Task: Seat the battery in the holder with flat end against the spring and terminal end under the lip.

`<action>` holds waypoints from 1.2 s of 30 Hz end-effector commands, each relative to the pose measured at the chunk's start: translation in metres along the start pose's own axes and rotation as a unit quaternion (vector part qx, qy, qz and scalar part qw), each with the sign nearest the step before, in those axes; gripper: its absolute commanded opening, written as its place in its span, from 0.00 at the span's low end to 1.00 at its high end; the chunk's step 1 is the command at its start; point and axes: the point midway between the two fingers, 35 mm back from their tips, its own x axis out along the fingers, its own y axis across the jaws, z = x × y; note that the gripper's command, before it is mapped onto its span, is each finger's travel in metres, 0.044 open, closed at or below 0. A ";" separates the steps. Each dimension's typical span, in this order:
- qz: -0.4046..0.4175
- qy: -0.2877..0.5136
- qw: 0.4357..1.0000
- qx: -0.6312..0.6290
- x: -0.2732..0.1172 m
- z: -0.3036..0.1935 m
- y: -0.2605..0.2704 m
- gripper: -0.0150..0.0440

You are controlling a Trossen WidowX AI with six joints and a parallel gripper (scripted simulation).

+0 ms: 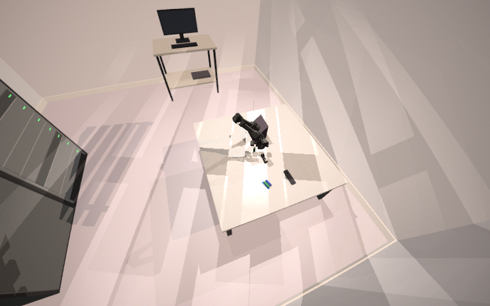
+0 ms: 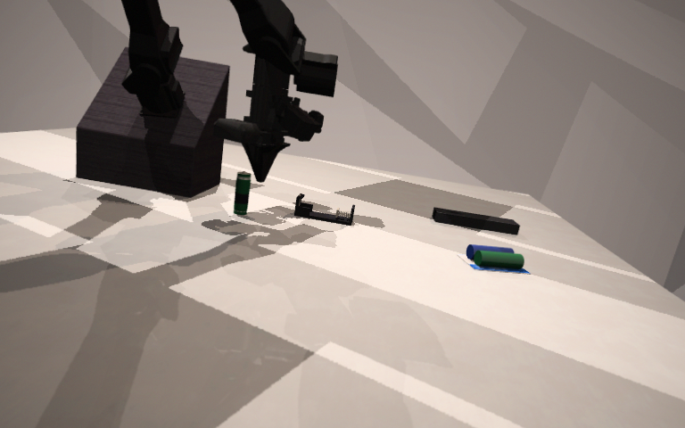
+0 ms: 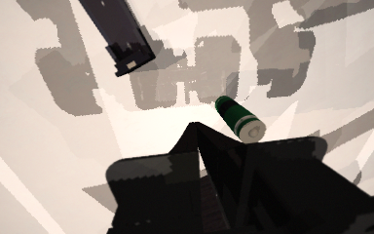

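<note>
Our gripper (image 1: 254,148) (image 2: 260,180) (image 3: 194,126) has its fingers together with nothing between them. Beside it, near but seemingly apart, the battery (image 2: 242,193) (image 3: 239,118) stands upright, its long axis vertical, on the fingertips' right in the wrist view. The holder (image 1: 264,157) (image 2: 324,214) (image 3: 122,34) lies ahead of the tips, to their left there. Our one arm must serve both. We can't make out the battery clearly from the top, and the wrist view cuts off the holder's far end.
</note>
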 end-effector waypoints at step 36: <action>-0.004 -0.002 1.000 -0.005 0.007 0.000 -0.058 0.25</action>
